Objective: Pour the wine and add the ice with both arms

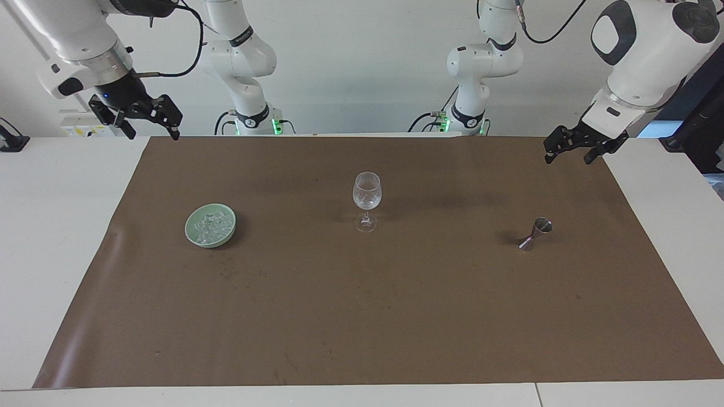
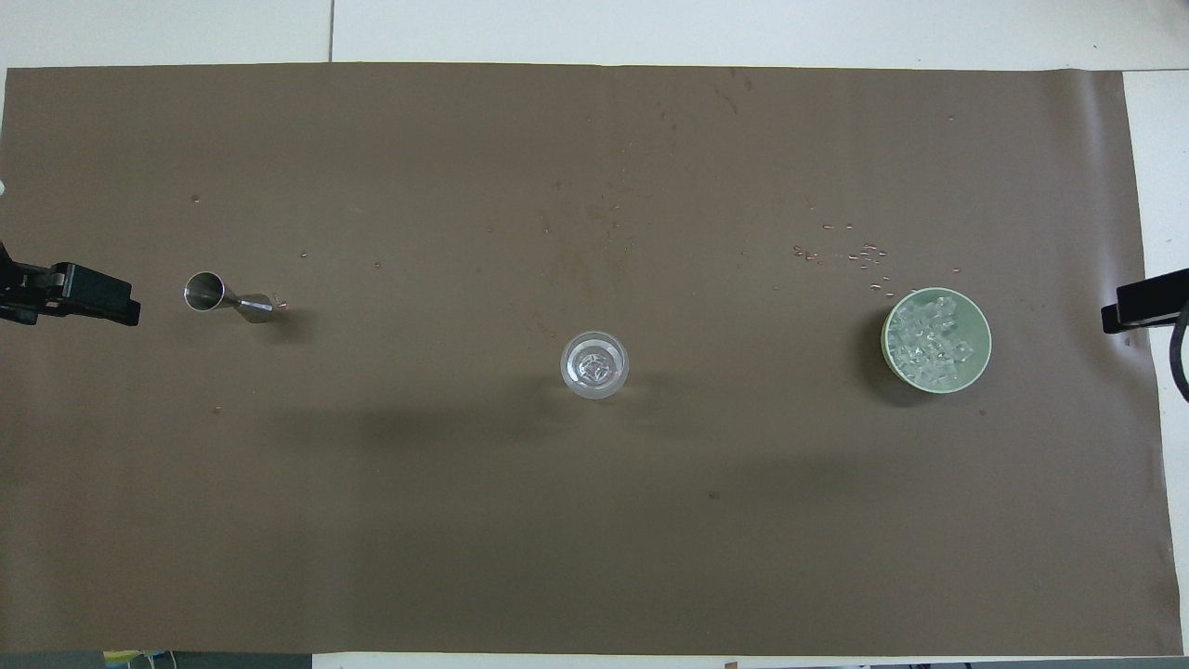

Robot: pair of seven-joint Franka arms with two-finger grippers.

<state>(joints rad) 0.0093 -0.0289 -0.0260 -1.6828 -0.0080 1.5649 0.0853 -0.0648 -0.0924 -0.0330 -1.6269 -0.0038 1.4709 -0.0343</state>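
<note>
A clear stemmed wine glass (image 1: 367, 195) (image 2: 594, 364) stands upright mid-mat. The ice (image 1: 210, 226) (image 2: 934, 342) is heaped in a pale green bowl (image 1: 189, 229) (image 2: 983, 358) toward the right arm's end. A small metal jigger (image 1: 536, 233) (image 2: 228, 297) stands toward the left arm's end. No wine can be seen. My right gripper (image 1: 150, 131) hangs open and empty, high over the mat's corner by the robots. My left gripper (image 1: 567, 158) is open and empty over the mat's other corner by the robots. Overhead, only a tip of each gripper shows at the side edges.
A brown mat (image 1: 362, 316) covers most of the white table. Small droplets (image 2: 859, 253) dot the mat just farther from the robots than the bowl. The two arms' own bases stand at the table's robot end.
</note>
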